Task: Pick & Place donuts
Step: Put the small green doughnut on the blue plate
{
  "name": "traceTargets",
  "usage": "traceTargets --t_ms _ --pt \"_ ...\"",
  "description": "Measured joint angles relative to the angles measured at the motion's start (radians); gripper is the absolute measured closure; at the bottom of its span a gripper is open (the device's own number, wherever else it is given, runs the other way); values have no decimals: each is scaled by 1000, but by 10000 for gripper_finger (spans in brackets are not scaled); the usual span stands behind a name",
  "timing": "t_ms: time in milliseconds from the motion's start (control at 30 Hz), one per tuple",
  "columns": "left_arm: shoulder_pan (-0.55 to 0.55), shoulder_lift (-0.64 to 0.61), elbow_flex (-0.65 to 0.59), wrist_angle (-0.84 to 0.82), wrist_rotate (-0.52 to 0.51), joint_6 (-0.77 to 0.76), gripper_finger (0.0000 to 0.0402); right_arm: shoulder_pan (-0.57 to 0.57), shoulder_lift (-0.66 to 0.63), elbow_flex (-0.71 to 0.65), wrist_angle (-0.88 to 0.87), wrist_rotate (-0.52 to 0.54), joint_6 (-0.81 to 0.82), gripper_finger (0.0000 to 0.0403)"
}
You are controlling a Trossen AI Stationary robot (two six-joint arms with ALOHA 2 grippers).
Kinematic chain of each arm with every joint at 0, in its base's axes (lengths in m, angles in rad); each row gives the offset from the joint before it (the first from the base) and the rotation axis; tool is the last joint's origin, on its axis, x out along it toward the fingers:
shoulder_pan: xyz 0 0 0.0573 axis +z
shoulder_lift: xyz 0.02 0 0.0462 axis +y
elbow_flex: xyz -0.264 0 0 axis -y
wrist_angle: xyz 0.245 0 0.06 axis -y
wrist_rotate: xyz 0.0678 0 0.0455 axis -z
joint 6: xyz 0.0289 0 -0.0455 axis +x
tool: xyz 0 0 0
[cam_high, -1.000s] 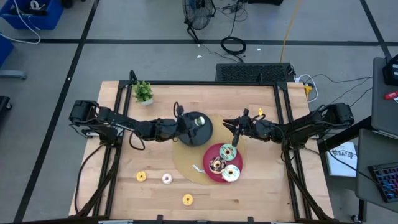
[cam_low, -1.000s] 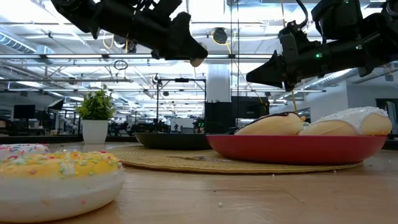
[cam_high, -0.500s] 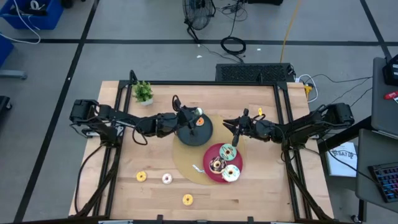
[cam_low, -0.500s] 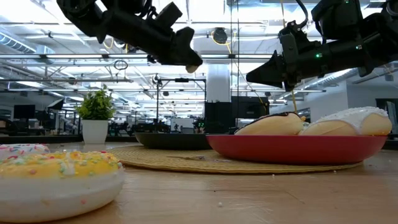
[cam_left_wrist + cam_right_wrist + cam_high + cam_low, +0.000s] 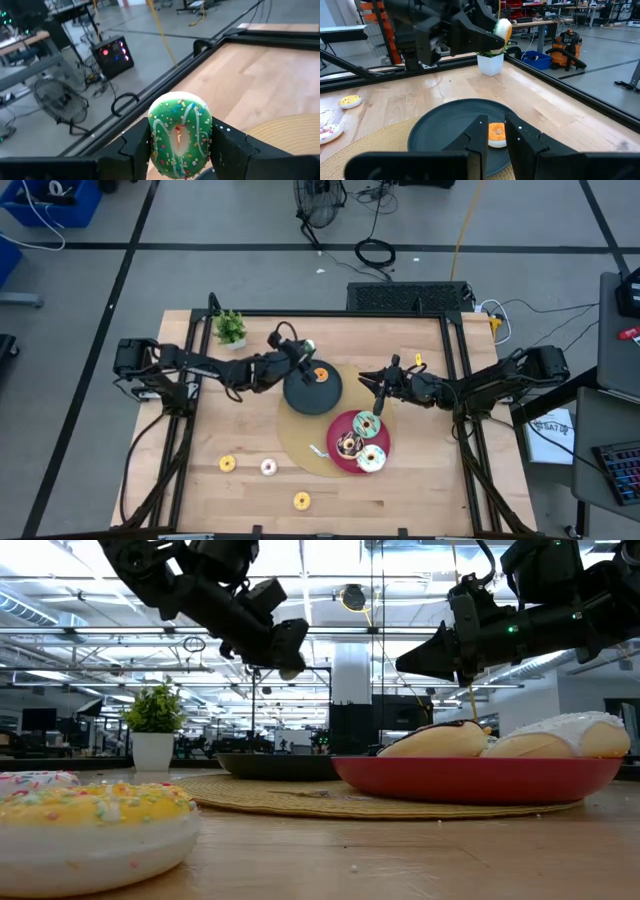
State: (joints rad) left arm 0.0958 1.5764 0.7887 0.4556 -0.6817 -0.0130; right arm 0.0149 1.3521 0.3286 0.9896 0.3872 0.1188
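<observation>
No text, label, brand, number or sign can be read in any of the views.

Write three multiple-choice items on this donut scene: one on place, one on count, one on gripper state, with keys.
1. Where does the small orange ring donut lie?
A. On the round black plate
B. On the round red plate
C. On bare wood

2. How many donuts lie on the bare wooden tabletop?
A. One
B. Three
C. Five

3. What does the left gripper hold?
A. Nothing
B. A green sprinkled donut
C. A plant

Key: 1 A, high view shows it on black. 2 B, three lie near the front edge. 3 B, left wrist view shows it clamped.
</observation>
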Motion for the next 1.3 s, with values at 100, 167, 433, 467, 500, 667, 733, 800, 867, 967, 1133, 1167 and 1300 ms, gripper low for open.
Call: traceTargets --t_ms 100,167,433,467,500,667,733,800,867,967,1133,1167,1300 --pt "13 0 0 -23 0 -23 227 0 0 0 0 0 0 348" --pt "18 0 0 -36 0 -30 227 0 0 0 0 0 0 348" --pt "36 0 0 -83 7 -84 226 0 0 0 0 0 0 348" --pt "39 0 0 -91 12 -100 227 0 0 0 0 0 0 348" --pt "41 0 0 -100 21 -116 227 0 0 0 0 0 0 348" --pt "72 0 0 -160 126 -216 227 0 0 0 0 0 0 348" --pt "91 0 0 -194 169 -263 227 0 0 0 0 0 0 348" --pt "110 0 0 -228 208 -304 227 0 0 0 0 0 0 348" --pt "127 0 0 -256 247 -334 227 0 0 0 0 0 0 348" --pt "145 0 0 -284 321 -352 227 0 0 0 0 0 0 348" --pt "157 0 0 -325 423 -363 227 0 0 0 1 0 0 348" --pt "156 0 0 -335 427 -359 227 0 0 0 1 0 0 348" --pt "157 0 0 -387 428 -329 227 0 0 0 0 0 0 348"
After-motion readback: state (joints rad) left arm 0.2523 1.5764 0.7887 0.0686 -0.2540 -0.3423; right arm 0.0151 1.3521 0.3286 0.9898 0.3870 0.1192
